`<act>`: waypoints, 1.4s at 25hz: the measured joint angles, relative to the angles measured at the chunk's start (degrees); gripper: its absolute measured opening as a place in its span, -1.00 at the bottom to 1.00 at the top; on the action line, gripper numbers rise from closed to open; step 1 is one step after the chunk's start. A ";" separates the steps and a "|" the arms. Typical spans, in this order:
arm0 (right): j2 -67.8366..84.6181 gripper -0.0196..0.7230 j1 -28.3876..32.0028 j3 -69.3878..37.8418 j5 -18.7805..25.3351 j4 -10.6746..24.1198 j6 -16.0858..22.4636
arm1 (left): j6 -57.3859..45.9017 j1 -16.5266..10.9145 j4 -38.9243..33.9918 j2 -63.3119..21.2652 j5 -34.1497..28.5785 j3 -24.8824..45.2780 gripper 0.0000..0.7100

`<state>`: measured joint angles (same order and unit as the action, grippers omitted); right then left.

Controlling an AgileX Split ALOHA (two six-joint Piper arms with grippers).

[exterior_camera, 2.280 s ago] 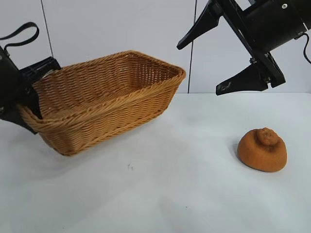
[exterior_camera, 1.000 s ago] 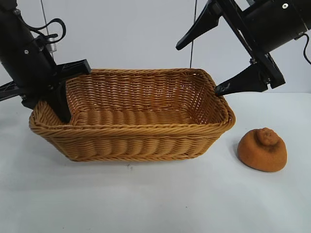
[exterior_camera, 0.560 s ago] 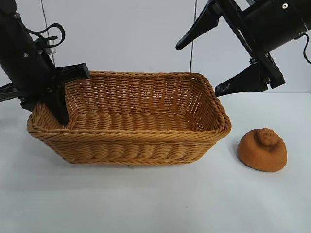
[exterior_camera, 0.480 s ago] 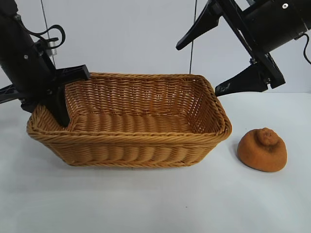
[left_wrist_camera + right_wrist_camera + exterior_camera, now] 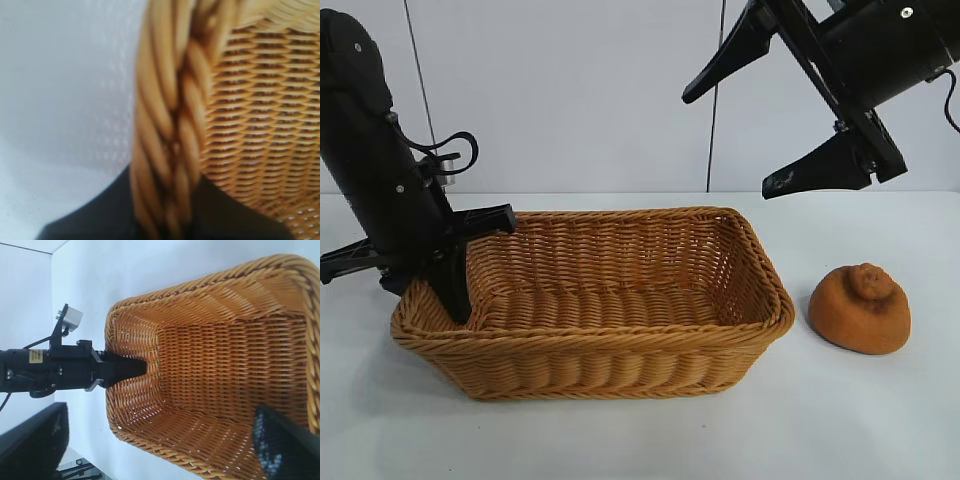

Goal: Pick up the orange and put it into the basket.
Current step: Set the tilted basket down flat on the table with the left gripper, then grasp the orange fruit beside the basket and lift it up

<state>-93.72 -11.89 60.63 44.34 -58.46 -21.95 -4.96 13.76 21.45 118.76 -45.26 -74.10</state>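
Note:
The tan wicker basket (image 5: 620, 355) sits flat on the white table, left of centre. My left gripper (image 5: 442, 285) is shut on the braided rim at its left end, one finger inside the wall and one outside. In the left wrist view the rim (image 5: 170, 125) runs between the dark fingers (image 5: 100, 215). The orange (image 5: 860, 308), a dull brown lump with a knob on top, lies on the table just right of the basket, apart from it. My right gripper (image 5: 730, 140) hangs open high above the basket's right end and the orange, holding nothing. Its view looks down into the basket (image 5: 225, 365) and shows the left gripper (image 5: 127, 368).
A pale wall stands behind the table. White tabletop (image 5: 650, 440) stretches in front of the basket and around the orange.
The left arm has come down with the basket, which now sits lower and nearer the front. The right arm and the orange have not moved.

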 joint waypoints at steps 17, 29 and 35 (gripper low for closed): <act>0.00 0.89 0.00 0.00 0.00 0.00 0.00 | 0.04 0.00 -2.63 -5.27 -12.33 -13.27 0.90; 0.00 0.89 0.00 0.00 0.00 0.00 0.00 | 0.04 -5.97 -21.45 -8.14 -21.00 -18.26 0.90; 0.00 0.89 0.00 0.00 0.00 0.00 0.00 | 0.04 -7.32 -23.11 -8.18 -24.21 -18.26 0.90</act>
<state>-93.72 -11.89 60.63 44.34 -58.46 -21.95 -4.92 6.44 -1.66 110.57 -69.46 -92.36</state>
